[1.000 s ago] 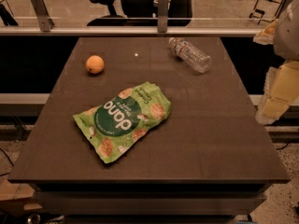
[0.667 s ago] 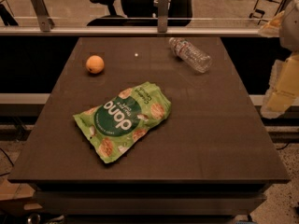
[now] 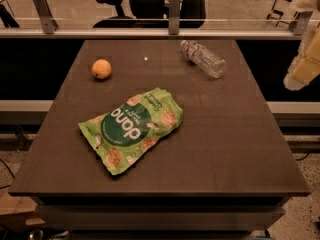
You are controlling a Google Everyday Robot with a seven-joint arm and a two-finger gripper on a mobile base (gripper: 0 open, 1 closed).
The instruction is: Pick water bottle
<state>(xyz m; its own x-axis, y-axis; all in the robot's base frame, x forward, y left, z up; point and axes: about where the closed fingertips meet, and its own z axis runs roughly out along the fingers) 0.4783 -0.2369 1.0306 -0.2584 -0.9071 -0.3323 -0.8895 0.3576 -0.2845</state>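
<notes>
"Since the gripper sits so far right, is it gaining on anything?"

"No. You have it hanging off the right side of the table, near the picture's edge. Over the last second it has risen a little and slid further right, which takes it no nearer the bottle."

"Where is the bottle, then?"

"It lies on its side at the far right of the table, cap toward the far edge, in the same spot as a second ago. The orange and the bag have not shifted either, and both lie well apart from it."

"Is the gripper open?"

"Yes, it is open. It does not hold the bottle. By my judgement you are in the approach, with nothing grasped. You need to bring the gripper back left and down over the bottle's ribbed middle, and gently, since it may roll if nudged."
</notes>
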